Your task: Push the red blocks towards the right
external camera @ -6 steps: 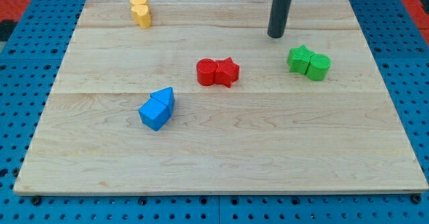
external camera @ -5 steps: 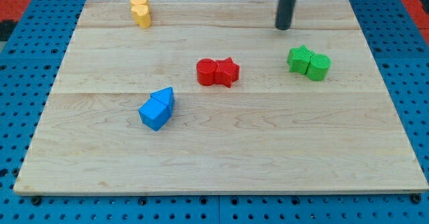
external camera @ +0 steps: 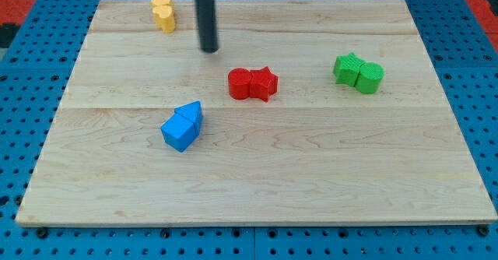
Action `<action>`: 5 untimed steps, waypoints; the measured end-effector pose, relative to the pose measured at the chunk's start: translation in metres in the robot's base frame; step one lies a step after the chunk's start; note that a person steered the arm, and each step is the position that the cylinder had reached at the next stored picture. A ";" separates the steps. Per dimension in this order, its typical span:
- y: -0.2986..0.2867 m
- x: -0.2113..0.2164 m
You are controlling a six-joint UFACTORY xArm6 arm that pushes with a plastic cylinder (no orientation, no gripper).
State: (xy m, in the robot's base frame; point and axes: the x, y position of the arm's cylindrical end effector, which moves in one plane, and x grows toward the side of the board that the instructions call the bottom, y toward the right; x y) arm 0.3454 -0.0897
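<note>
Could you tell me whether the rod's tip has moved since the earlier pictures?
Yes: my tip went toward the view's left, from above the green blocks to near the yellow blocks.

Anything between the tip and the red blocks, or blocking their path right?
Nothing between my tip and the red blocks; it sits up-left of them. Toward the view's right, the green blocks stand slightly above their line.

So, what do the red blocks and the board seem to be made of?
The red blocks look like matte plastic or painted wood: uniform colour, no grain visible. The board looks like pale wood with a smooth finish: grain lines and plank seams show.
</note>
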 end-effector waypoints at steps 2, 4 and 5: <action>-0.029 0.025; 0.009 0.046; 0.063 0.061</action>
